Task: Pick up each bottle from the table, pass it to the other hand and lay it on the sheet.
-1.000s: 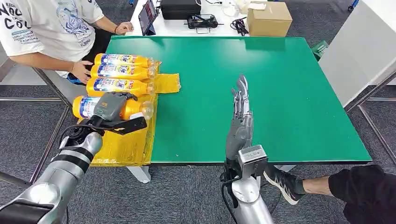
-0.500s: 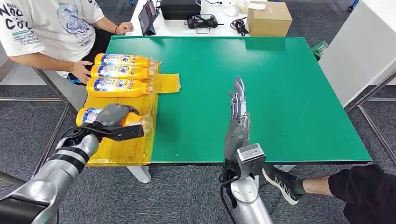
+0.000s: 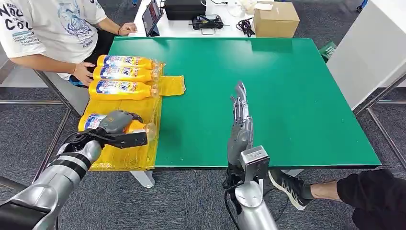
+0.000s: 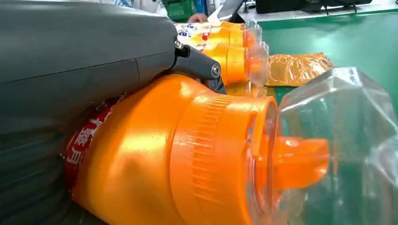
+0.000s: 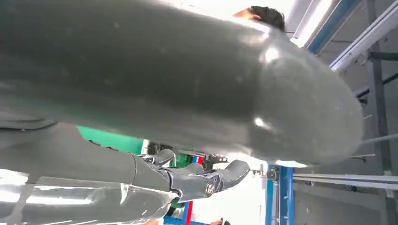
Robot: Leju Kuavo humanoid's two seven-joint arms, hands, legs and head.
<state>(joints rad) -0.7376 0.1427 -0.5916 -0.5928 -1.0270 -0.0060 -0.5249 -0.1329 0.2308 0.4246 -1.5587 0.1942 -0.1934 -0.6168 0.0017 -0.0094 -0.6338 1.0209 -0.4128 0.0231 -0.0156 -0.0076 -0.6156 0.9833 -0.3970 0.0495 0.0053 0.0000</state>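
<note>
left hand (image 3: 115,125): grasping an orange plastic bottle (image 3: 136,126) over the yellow sheet (image 3: 125,155).
right hand (image 3: 239,125): released, fingers straight.
tip: lower level, parallel to the laid bottles (image 3: 125,75), then let go.

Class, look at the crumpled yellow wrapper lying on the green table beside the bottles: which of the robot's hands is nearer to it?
Left. The left hand grips a bottle on the sheet below the wrapper; the right hand hovers farther off over mid-table.
</note>
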